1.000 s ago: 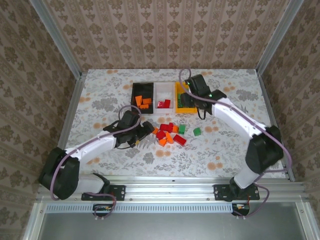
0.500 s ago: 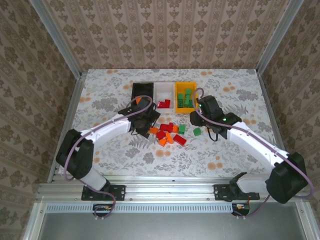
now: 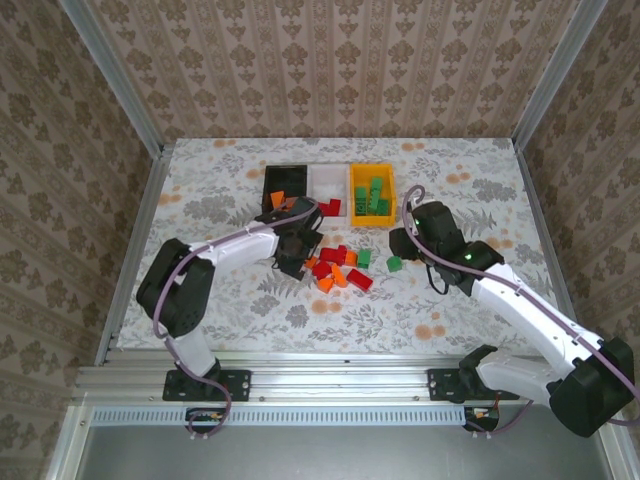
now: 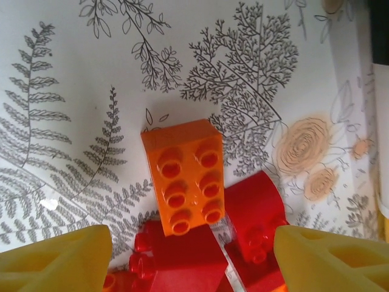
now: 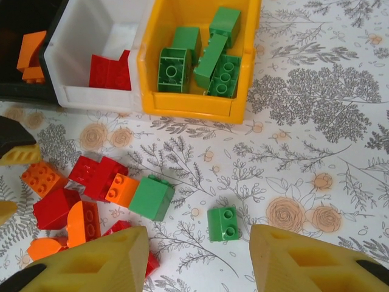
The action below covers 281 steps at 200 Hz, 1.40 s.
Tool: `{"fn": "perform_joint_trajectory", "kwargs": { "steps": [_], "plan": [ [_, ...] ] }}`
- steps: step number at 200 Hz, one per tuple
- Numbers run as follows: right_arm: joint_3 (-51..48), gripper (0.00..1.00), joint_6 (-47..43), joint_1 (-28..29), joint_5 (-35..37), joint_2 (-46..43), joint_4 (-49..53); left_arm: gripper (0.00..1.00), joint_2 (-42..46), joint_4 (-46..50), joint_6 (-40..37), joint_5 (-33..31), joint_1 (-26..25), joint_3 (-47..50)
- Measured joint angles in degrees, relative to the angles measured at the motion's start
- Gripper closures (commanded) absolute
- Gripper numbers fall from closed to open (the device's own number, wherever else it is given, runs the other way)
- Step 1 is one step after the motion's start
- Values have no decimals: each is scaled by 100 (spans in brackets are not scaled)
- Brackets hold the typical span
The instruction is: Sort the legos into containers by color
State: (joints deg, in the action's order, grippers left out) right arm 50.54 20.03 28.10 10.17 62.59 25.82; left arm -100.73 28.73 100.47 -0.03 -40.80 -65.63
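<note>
Left claw (image 4: pixel 191 258) gaping open, empty, hovering over orange brick (image 4: pixel 185 182) lying mid-frame on table (image 4: pixel 73 73); red bricks (image 4: pixel 255 213) crowding its lower right. Aiming for long sides, descending straight, keeping finger off reds. Right claw (image 5: pixel 197 261) open, empty, near lone green brick (image 5: pixel 223 223). Versus second ago: right claw moving down-frame off yellow bin (image 5: pixel 194 103); left claw narrowing, arriving at pile

The counter (image 3: pixel 220 300) is covered in a pale sheet printed with grey ferns and orange flowers. Toward its far edge three small open plastic tubs stand in a row, side by side: a black bin (image 3: pixel 268 188), a white bin (image 3: pixel 327 180) and a yellow bin (image 3: pixel 353 200). Just in front of them lies a heap of red and orange plastic bricks (image 3: pixel 335 270), with a green brick (image 3: pixel 364 258) at its right edge. A smaller green brick (image 3: pixel 394 264) lies apart to the right.
</note>
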Motion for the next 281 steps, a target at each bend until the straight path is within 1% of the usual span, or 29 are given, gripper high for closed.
{"fn": "perform_joint_trajectory", "kwargs": {
  "steps": [34,62,98,107,124,136,161,195,221,246,263,281],
  "plan": [
    [-129,51,61,2,-92,-149,-15,30,-317,2,50,-9,0,-28],
    [-160,51,103,2,-177,-212,-46,36,-369,-59,98,-44,26,-7],
    [-254,51,125,2,-284,-234,-127,42,-396,-177,153,22,114,85],
    [-271,51,127,2,-310,-234,-131,46,-396,-168,155,26,116,92],
    [-306,50,142,2,-341,-234,-151,49,-391,-153,149,44,125,127],
    [-328,50,149,2,-363,-234,-155,55,-367,-170,138,70,140,177],
    [-354,50,184,17,-424,-234,-157,60,-216,-354,133,118,168,369],
    [-372,50,251,70,-459,-234,-166,62,50,-579,15,-33,238,704],
    [-380,50,269,105,-466,-234,-166,63,442,-422,-295,-326,275,962],
    [-391,50,273,133,-463,-234,-173,63,1108,-133,-802,-684,295,1003],
    [-426,50,275,144,-463,-234,-173,63,1556,111,-1366,-903,439,866],
    [-446,50,275,160,-463,-234,-170,63,1696,308,-2061,-1038,750,450]
  ]
}}
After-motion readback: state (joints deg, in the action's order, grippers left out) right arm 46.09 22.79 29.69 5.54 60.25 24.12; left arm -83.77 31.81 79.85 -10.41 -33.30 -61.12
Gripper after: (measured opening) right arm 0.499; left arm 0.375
